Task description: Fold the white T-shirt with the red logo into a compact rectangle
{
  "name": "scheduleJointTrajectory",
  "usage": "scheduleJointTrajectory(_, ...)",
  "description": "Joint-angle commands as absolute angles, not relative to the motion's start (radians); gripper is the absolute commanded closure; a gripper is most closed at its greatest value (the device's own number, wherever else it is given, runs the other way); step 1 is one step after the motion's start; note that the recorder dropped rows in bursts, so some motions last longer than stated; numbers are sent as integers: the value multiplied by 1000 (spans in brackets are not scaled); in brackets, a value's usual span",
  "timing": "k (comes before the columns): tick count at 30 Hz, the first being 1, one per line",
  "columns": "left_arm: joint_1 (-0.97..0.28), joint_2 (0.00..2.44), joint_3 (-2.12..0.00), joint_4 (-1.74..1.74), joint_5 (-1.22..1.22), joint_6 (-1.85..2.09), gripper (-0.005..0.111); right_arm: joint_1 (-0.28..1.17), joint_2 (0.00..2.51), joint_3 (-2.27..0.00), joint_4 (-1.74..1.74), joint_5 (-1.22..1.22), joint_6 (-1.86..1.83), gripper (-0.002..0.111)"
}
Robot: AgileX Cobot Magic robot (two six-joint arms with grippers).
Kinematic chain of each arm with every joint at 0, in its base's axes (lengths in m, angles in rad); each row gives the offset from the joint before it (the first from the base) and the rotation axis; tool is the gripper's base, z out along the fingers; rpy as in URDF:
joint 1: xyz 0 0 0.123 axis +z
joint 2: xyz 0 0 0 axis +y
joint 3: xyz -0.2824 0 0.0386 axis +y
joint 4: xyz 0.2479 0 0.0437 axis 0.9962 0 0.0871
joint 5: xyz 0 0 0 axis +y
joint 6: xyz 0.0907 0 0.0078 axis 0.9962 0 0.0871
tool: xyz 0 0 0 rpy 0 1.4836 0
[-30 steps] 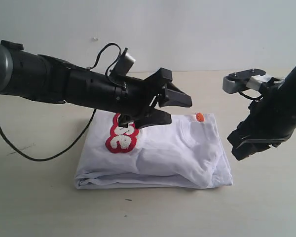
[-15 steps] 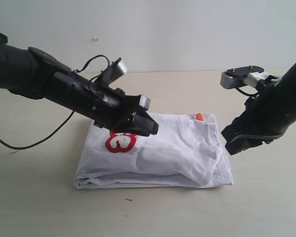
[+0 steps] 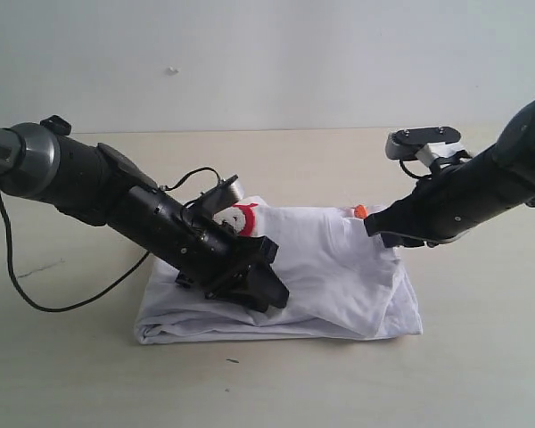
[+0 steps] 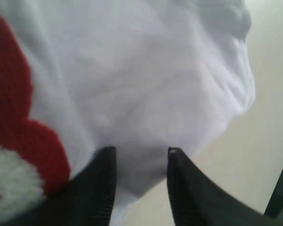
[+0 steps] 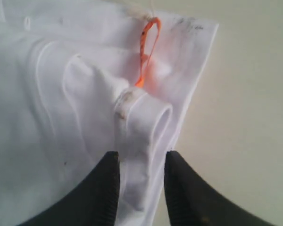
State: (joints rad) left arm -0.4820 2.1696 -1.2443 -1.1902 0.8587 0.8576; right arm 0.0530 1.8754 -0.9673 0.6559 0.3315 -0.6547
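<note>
In mid-frame the folded white shirt (image 3: 339, 276) lay on the worktop (image 3: 481, 366), long axis left to right. The right claw (image 3: 381, 228) hovered, part open, over its right end; the left claw (image 3: 266, 291), narrowly parted, straddled cloth at the lower middle, grip unclear

Before me a pale beige surface (image 3: 481, 374) meets a white wall (image 3: 339, 53); a small dark speck (image 3: 232, 361), maybe a crumb, lies on it.
</note>
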Motion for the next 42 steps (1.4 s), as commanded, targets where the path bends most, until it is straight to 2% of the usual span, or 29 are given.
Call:
scheduleJointTrajectory(1,-489,2176,-1248,-1190,904,853,69,53,1922,-965,682,208,-681,76)
scheduleJointTrajectory(9,-489,2176,-1248,-1192,916,853,69,53,2003,-1032,675,178,-681,76)
scheduleJointTrajectory(14,-487,2168,-1248,-1192,955,853,69,53,1985,-1089,673,189,-681,76)
scheduleJointTrajectory(18,-437,2092,-1248,-1192,973,859,69,53,1909,-1089,636,229,-699,76)
scheduleJointTrajectory(20,-400,2056,-1264,-1192,992,901,69,53,1862,-1089,611,282,-742,82)
scheduleJointTrajectory(23,-359,2029,-1274,-1214,955,921,69,53,1838,-1089,618,436,-787,108)
scheduleJointTrajectory(26,-368,2054,-1274,-1284,859,963,69,58,1868,-1089,669,607,-883,108)
scheduleJointTrajectory(30,-390,2100,-1274,-1507,853,1102,69,58,1922,-1089,797,761,-971,108)
scheduleJointTrajectory(33,-407,2140,-1278,-1532,835,1126,69,58,1938,-1089,867,866,-1047,108)
scheduleJointTrajectory(42,-412,2241,-1283,-1681,743,1167,69,106,1982,-1083,818,878,-1057,108)
